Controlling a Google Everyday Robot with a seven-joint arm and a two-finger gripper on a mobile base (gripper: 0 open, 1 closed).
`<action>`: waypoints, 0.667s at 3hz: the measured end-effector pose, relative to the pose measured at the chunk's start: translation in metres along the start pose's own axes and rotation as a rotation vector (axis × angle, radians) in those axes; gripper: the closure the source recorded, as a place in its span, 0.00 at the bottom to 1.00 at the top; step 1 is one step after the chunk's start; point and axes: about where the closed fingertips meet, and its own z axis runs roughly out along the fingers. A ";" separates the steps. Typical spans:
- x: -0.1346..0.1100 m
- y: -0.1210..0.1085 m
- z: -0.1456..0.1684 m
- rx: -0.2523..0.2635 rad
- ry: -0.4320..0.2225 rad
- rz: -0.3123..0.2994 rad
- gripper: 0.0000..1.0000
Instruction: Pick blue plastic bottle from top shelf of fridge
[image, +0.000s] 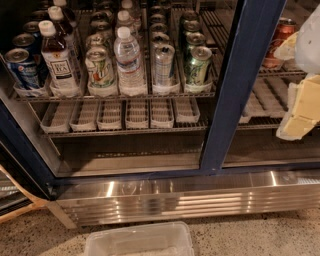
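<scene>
The fridge (235, 85) fills the view, with a dark blue frame and wire shelves behind glass. The shelf in view holds a clear water bottle (129, 62), tea bottles (57, 62), blue cans (22, 70) and several other cans. No blue plastic bottle shows, and the top shelf is out of view above. My gripper (301, 107) is the cream and white shape at the right edge, in front of the right-hand door and apart from the drinks.
Empty white lane trays (122, 114) sit on the lower shelf. A ribbed steel grille (185, 197) runs along the base. A clear plastic bin (140, 241) stands on the speckled floor in front. A red can (279, 37) sits behind the right door.
</scene>
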 end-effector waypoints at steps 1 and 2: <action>-0.006 -0.006 -0.025 0.000 0.000 0.000 0.00; -0.008 -0.009 -0.034 0.000 0.000 0.000 0.00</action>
